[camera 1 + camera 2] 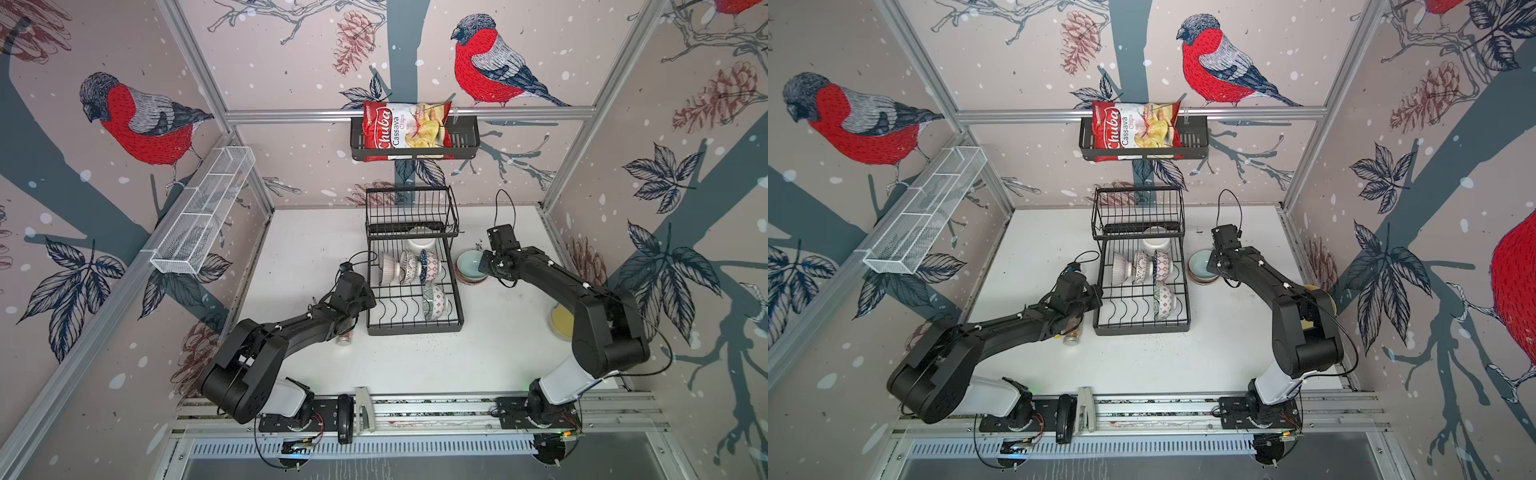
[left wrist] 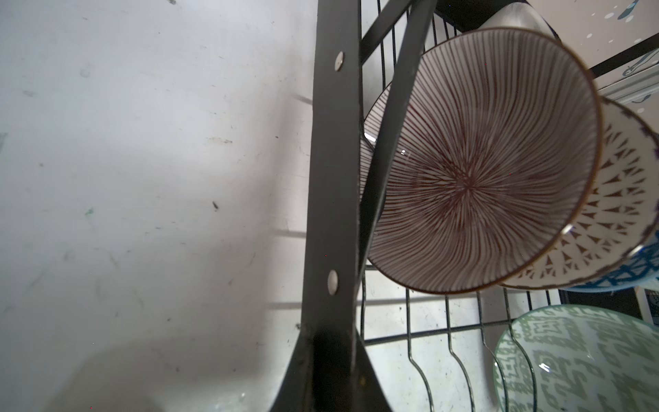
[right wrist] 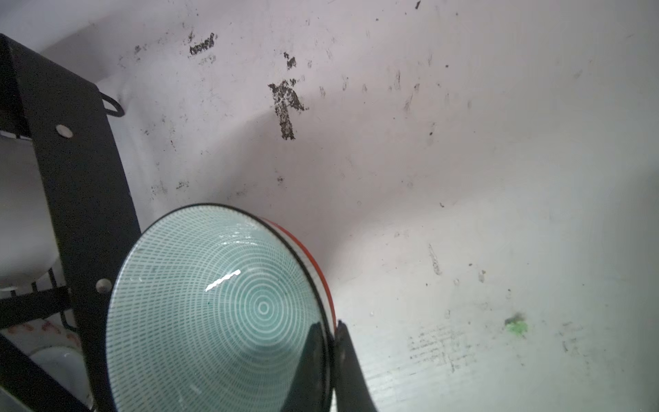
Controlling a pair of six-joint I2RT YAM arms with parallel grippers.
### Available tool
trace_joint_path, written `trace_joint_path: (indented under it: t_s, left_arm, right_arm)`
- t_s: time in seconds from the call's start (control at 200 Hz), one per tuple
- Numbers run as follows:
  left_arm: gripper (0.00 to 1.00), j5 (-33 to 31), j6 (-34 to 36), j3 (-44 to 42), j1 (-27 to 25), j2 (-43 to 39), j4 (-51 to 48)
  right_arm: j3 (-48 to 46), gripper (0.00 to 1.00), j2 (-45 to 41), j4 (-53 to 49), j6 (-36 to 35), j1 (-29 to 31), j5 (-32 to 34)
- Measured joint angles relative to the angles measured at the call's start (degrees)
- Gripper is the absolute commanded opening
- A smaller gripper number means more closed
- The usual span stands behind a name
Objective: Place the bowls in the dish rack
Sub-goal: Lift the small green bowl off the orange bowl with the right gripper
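The black dish rack [image 1: 376,330] [image 1: 1100,328] stands mid-table. Several patterned bowls stand on edge in its lower grid, among them a brown-striped bowl [image 1: 388,268] [image 2: 474,171] and a grey-green one [image 2: 577,360]. A white bowl [image 1: 419,245] sits under the upper basket. My left gripper [image 2: 330,335] [image 1: 370,301] is shut on the rack's upright side bar [image 2: 335,178]. Right of the rack, a teal bowl [image 3: 221,303] [image 1: 467,262] [image 1: 1198,262] rests inside an orange-red-rimmed bowl [image 3: 326,281]. My right gripper [image 3: 333,331] [image 1: 484,266] is shut on the teal bowl's rim, one finger inside and one outside.
A glass jar [image 1: 345,337] lies under my left forearm. A yellow pot [image 1: 559,322] sits behind my right arm near the right wall. On the back wall hangs a black basket [image 1: 465,137] with a chips bag [image 1: 405,131]. A white mesh shelf [image 1: 203,212] lines the left wall.
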Motion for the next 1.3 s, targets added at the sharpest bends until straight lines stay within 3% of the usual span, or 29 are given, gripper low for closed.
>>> trace_joint_path:
  t_s: [0.79, 1.301]
  left_arm:
    - [0.00, -0.85, -1.07, -2.38, -0.11, -2.49, 0.37]
    - [0.00, -0.85, -1.33, -1.57, -0.17, -0.79, 1.68]
  right_arm:
    - [0.31, 0.00, -6.14, -2.40, -2.93, 1.01, 2.80]
    - [-0.11, 0.00, -14.91, -6.84, -3.02, 10.56, 12.09]
